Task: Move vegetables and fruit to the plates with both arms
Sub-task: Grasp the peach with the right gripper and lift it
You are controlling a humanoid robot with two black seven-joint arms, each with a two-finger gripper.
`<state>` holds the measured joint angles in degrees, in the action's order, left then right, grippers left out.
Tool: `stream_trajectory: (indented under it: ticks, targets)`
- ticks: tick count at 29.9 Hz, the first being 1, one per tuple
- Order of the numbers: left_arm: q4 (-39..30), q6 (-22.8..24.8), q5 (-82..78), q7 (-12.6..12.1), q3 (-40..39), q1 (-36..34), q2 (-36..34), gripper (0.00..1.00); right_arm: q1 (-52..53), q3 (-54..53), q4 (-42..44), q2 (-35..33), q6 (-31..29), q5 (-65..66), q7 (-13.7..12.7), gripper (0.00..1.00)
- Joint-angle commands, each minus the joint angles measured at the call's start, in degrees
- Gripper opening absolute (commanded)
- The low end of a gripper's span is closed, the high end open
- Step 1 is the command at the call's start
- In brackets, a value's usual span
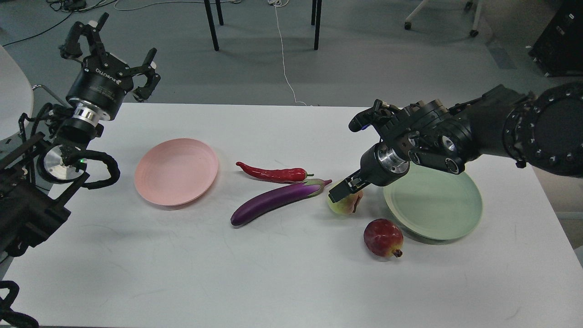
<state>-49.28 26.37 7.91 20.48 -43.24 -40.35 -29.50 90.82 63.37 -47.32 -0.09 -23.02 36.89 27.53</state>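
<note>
In the head view the purple eggplant (273, 200) and the red chili (273, 173) lie mid-table. The yellow-green peach (345, 207) sits right of the eggplant's cap. The dark red pomegranate (383, 238) lies in front of it. The pink plate (175, 171) at the left and the green plate (437, 209) at the right hold nothing. My right gripper (340, 191) points down-left onto the top of the peach and hides its upper part; its dark fingers cannot be told apart. My left gripper (114, 43) is open and empty, held high beyond the table's back left corner.
The white table (273, 282) ends close behind my right arm's wrist (387, 164), which hangs over the green plate's left rim. Chair legs (212, 25) and a white cable (284, 68) are on the floor beyond the table.
</note>
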Motion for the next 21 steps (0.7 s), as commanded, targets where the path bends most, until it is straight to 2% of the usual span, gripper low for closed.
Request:
stream_trajectory:
  ticks: [1,5,7,10,14,21]
  targets:
    - [0.06,-0.01,-0.08,0.0,0.0,0.01,-0.04,0.98,-1.43,-0.09,1.27,0.09,0.17,0.2,-0.02,0.96]
    - [0.06,-0.09,-0.08,0.09,0.0,0.01,-0.04,0.98,-2.4,-0.09,1.44,0.09,0.43,0.11,-0.02,0.89]
    - [0.06,-0.09,0.0,0.09,0.0,0.18,-0.47,0.98,-2.31,-0.18,1.53,0.09,0.43,0.11,0.15,0.76]
    - [0.06,-0.09,0.09,0.09,-0.35,0.98,-0.74,0.98,-1.26,-0.09,1.09,0.09,0.43,0.55,0.47,0.65]
    - [-0.03,-0.01,0.09,0.09,-0.36,0.98,-1.7,0.98,2.95,-0.53,-0.74,0.09,0.34,-0.15,0.47,0.65]
    - [-0.2,0.78,0.09,0.0,-0.27,1.15,-3.11,0.98,8.59,-0.18,-10.42,-13.42,0.34,0.99,0.47,0.66]
